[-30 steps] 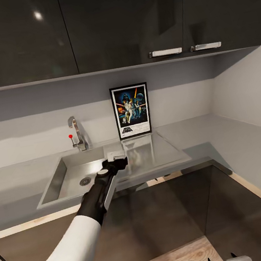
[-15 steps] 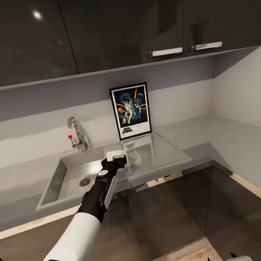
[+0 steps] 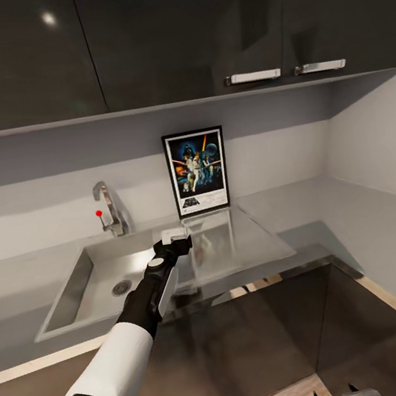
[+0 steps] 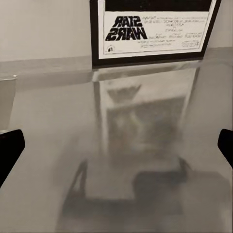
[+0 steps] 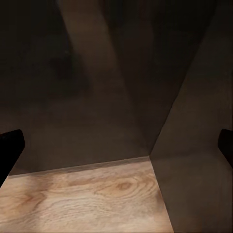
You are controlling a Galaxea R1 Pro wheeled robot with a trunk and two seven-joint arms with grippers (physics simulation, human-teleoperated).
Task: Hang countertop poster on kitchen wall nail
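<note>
One poster [image 3: 198,171] upright on kitchen countertop [image 3: 303,205] | left hand [image 3: 174,234] spread | right hand [image 5: 116,145] spread

The poster [image 3: 198,171] stands upright at the back of the countertop [image 3: 303,205], against the wall, under the upper cabinets [image 3: 182,32]. The sink [image 3: 77,287] is set into the countertop to its left — the faucet [image 3: 109,207] behind the basin, the drainboard [image 3: 231,241] directly before the poster. The left gripper [image 3: 174,236] hangs over the sink's right part, before the poster and apart from it. Low at right, the right gripper [image 3: 333,395] sits before the lower cabinets [image 3: 260,330], above the floor [image 5: 87,199].
</note>
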